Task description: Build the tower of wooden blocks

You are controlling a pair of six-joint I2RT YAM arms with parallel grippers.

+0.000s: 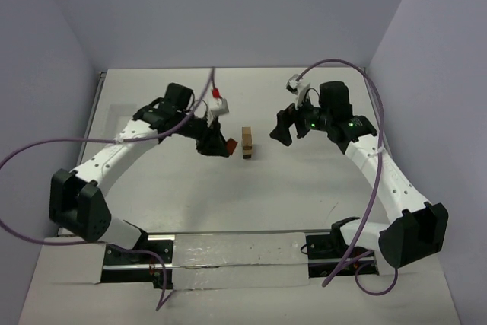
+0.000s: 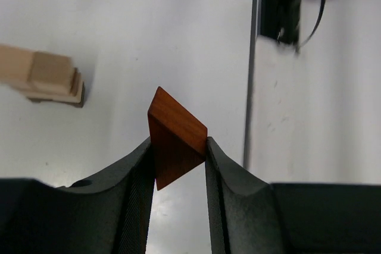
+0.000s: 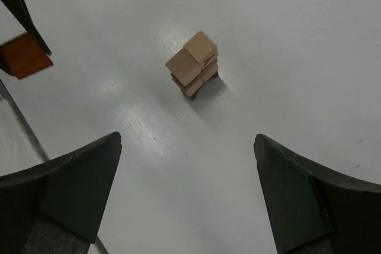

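The wood block tower stands mid-table as a narrow stack of light tan cubes on reddish-brown pieces, also seen in the right wrist view and at the left edge of the left wrist view. My left gripper hangs just left of the tower, shut on a reddish-brown triangular wedge pinched between its fingertips. The wedge shows at the far left in the right wrist view too. My right gripper hovers just right of the tower, open and empty.
A metal base rail runs along the table's near edge between the arm bases. Purple cables loop over both arms. Grey walls close in the table at the back and sides.
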